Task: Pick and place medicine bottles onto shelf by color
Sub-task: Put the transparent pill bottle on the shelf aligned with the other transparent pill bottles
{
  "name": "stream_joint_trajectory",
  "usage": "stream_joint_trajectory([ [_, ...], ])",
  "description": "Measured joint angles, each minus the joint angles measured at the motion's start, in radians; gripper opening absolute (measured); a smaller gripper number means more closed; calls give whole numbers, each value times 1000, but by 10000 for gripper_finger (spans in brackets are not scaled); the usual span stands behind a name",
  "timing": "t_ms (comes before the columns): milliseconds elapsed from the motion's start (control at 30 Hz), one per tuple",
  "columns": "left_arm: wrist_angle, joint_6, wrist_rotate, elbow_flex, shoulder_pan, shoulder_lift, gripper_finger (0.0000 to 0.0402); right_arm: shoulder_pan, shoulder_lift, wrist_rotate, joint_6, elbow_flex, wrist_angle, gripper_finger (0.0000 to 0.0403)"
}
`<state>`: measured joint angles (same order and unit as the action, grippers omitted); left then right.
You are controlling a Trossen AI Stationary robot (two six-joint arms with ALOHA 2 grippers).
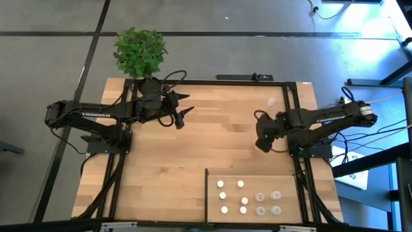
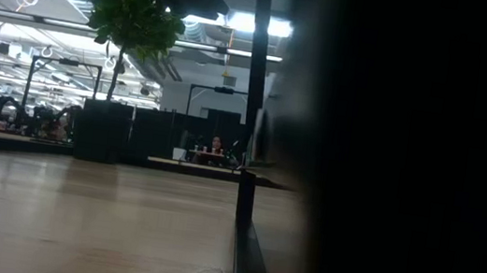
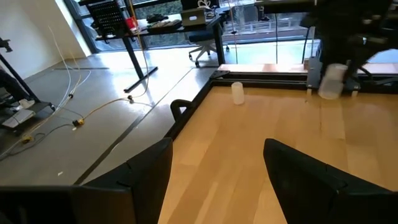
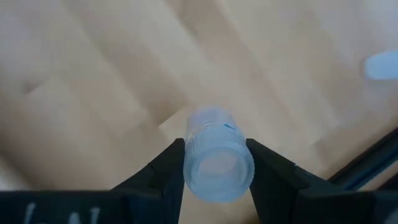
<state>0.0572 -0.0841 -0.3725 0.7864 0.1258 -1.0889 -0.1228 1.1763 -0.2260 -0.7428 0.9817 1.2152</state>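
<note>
Only "TROSSEN" reads on the left arm [image 1: 90, 115]; left fingers [image 3: 143, 180] wide, right fingers [image 4: 155, 177] holding a translucent bottle [image 4: 217, 163].

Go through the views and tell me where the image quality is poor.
Low view: a dark mass blacks out the right half; bright ceiling lights glare. Right wrist view: the clear bottle in the right gripper is soft-edged, the table blurred. High view: bluish light washes the floor at the right edge.

Daylight glares beyond the table edge [image 3: 249, 76]; the low view sits dim, its right half blacked out; close-up bottle [image 4: 217, 155] blurs.
</note>
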Motion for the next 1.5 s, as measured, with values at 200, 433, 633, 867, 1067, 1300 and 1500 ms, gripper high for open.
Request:
stream_joint_trajectory([
  [200,-59,35,219,0,-33,0,247,-181,0,18,-109,24,9,148],
  [433,-67,53,401,0,-141,0,247,-369,16,18,-219,40,5,149],
  [633,-66,26,390,0,-222,0,247,-494,79,41,-273,40,-54,150],
  [867,-64,12,378,0,-277,0,247,-577,171,71,-275,40,-169,151],
  [1067,-65,12,364,0,-278,0,247,-614,216,72,-275,40,-216,151],
  [1300,-78,12,363,0,-278,0,247,-644,229,72,-252,40,-342,151],
  [1500,-94,-11,362,0,-277,0,247,-654,229,71,-251,40,-360,151],
])
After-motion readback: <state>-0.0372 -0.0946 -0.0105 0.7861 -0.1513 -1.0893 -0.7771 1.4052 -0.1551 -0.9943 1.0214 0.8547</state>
